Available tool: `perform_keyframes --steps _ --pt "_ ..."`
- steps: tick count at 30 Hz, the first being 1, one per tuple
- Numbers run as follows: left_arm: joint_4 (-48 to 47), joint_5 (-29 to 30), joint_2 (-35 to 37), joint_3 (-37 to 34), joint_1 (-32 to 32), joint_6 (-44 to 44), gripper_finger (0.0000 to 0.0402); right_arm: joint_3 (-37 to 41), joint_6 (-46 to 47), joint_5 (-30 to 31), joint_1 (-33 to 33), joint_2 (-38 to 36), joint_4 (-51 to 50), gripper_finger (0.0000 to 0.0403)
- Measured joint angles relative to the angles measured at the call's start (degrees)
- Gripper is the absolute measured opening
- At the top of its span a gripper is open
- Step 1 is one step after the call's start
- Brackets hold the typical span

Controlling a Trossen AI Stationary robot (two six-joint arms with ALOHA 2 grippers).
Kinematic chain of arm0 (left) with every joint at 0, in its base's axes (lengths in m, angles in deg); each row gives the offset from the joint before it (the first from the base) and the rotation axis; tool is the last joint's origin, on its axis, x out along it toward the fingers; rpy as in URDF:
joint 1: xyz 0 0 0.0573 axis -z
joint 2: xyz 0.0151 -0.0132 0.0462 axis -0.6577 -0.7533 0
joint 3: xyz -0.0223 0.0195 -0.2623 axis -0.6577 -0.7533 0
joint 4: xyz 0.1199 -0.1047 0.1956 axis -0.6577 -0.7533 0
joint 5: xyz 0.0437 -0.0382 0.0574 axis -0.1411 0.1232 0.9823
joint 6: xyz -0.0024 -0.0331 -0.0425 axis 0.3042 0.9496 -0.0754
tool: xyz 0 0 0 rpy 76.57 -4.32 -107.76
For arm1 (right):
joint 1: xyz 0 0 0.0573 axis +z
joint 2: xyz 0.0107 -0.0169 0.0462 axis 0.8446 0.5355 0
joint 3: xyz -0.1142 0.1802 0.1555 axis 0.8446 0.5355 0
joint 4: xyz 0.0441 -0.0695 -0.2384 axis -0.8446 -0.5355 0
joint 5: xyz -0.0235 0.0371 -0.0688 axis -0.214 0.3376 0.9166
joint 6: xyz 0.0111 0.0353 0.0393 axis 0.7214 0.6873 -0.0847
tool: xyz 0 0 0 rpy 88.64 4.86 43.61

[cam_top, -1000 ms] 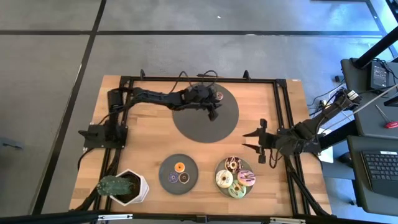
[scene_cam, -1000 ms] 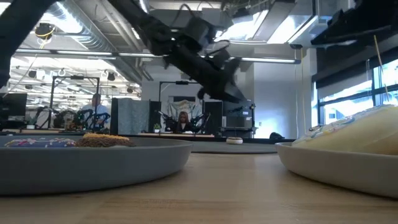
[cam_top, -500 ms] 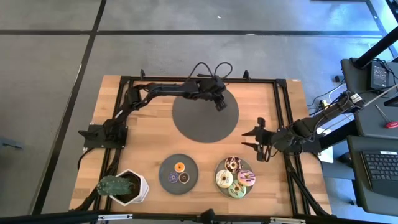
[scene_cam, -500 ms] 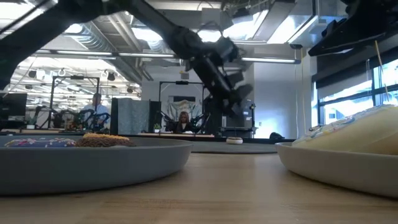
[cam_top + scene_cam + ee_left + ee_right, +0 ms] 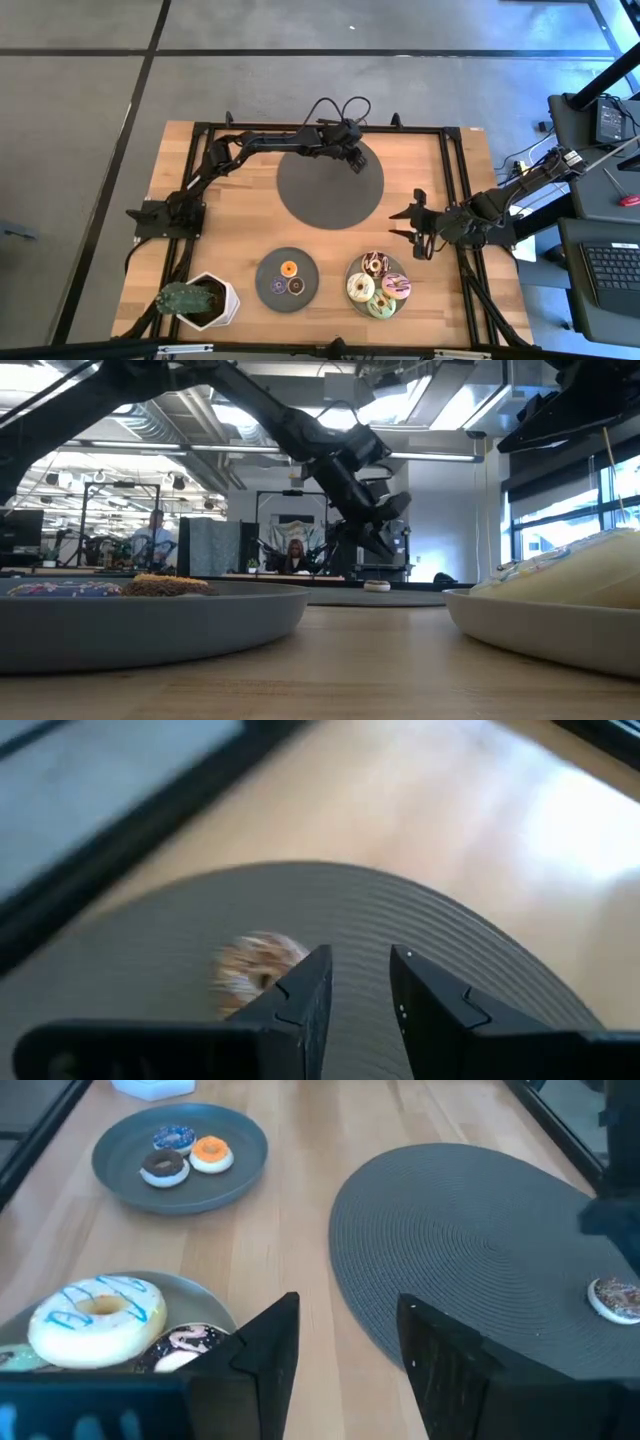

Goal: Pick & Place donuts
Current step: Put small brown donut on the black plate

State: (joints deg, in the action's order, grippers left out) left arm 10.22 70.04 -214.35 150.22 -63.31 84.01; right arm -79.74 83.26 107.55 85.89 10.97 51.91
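One small sprinkled donut (image 5: 255,970) lies on dark round mat (image 5: 330,185), upper centre of frame. Left end effector (image 5: 354,163) hovers just above, fingers slightly parted, empty. Right end effector (image 5: 418,228) spread, waiting right.

A grey floor (image 5: 330,90) is surrounding the wooden table (image 5: 240,235), with dark seams crossing it beyond the table's far edge. Right of the table, a desk (image 5: 600,250) is carrying a keyboard (image 5: 610,268). In the low view, ceiling ducts (image 5: 150,420) and strip lights (image 5: 430,457) are running above the table. A window (image 5: 565,510) is admitting daylight at right. Two people (image 5: 155,540) are sitting at distant workstations.
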Motion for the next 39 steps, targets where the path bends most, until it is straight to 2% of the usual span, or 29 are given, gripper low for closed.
perform_keyframes --steps 3,6,11,14,19,25,28,32,35,39 --pt "-1.01 -6.60 0.58 -0.11 0.81 -4.25 0.0097 0.00 2.74 1.02 -2.06 0.00 0.33 0.0170" --pt "-1.39 -9.26 2.33 0.23 2.01 -6.93 0.0093 0.00 2.96 -0.40 -8.26 0.00 0.79 0.0170" --pt "-5.67 -6.35 8.28 -0.09 4.53 -13.61 0.0091 -0.04 -0.51 -17.26 -22.53 0.32 1.68 0.0170" --pt "-7.03 -3.20 12.78 -3.15 5.92 -15.79 0.0093 -0.07 -3.53 -23.58 -30.10 0.91 3.00 0.0170" --pt "-3.17 -0.94 21.12 -14.88 6.88 -15.04 0.0095 -0.07 -7.56 -31.23 -41.14 3.85 6.29 0.0170" --pt "16.01 -0.69 31.22 -35.83 7.34 -9.47 0.0091 -0.09 -8.77 -43.38 -51.78 9.99 15.33 0.0170" --pt "23.06 -1.00 36.33 -45.13 7.42 -8.59 0.0091 -0.42 -9.38 -44.05 -56.24 14.81 21.39 0.0170" --pt "30.79 -0.79 42.71 -54.06 7.67 -8.54 0.0095 -6.22 -9.56 -44.54 -60.38 22.82 21.41 0.0170" --pt "34.89 -1.38 46.07 -58.18 7.89 -8.90 0.0095 -12.10 -9.68 -44.86 -61.89 29.57 19.39 0.0170" --pt "35.42 -1.82 48.93 -60.76 7.90 -8.99 0.0090 -20.20 -12.82 -44.39 -63.23 38.68 15.27 0.0170"
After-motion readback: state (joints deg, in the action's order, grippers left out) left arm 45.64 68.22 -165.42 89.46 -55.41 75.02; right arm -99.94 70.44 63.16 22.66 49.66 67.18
